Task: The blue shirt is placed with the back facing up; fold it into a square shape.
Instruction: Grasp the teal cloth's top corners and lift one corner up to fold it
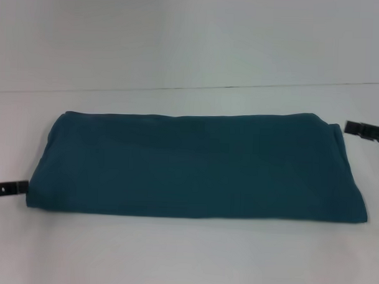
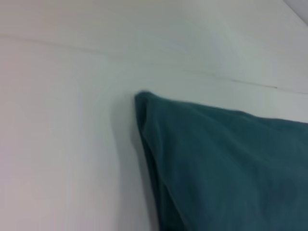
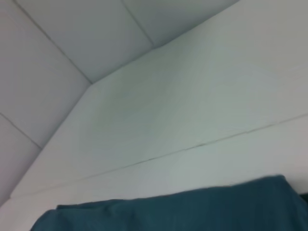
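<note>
Teal soft cloth: blue shirt (image 1: 198, 164), folded long band on white bench (image 1: 185, 254), lying between left claw (image 1: 7, 188) and right claw (image 1: 366, 131). Claw opening: we cannot tell. We judge it light, limp; grip short ends.

Only the tips of both arms show in the head view. The left pincer (image 1: 8, 188) enters at the left edge, low and near the front, as a dark, flat, level piece pointing inward toward the right. The right pincer (image 1: 366, 131) enters at the right edge, farther back than the left, also dark and roughly level, pointing inward toward the left. Neither arm's wrist or upper links are visible. Whether either pincer is parted or closed cannot be made out, and neither wrist view shows its own pincer
</note>
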`<action>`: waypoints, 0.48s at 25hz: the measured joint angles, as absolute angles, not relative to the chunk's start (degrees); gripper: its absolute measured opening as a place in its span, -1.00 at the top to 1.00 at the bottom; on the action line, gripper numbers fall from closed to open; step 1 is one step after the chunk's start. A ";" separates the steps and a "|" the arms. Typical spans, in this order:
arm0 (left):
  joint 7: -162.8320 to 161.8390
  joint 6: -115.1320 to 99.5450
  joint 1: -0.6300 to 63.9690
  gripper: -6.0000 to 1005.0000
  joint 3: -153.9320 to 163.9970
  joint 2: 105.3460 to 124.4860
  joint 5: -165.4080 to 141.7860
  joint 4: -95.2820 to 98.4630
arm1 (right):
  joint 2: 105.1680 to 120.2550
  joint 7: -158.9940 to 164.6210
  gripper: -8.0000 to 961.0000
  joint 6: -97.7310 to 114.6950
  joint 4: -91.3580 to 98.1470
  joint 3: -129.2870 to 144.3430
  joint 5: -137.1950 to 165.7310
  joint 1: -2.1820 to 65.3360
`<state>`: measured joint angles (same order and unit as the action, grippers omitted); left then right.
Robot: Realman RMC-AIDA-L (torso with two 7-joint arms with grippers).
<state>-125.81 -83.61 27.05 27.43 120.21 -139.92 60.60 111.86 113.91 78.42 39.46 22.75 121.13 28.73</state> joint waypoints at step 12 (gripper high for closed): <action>-134.14 -87.55 27.62 -0.64 27.33 120.19 -141.23 55.85 | 110.50 115.57 -0.62 75.22 39.42 27.28 121.20 34.79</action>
<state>-134.14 -87.55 27.61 27.33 120.19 -141.23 55.85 110.50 115.57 75.22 39.42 27.28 121.20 34.79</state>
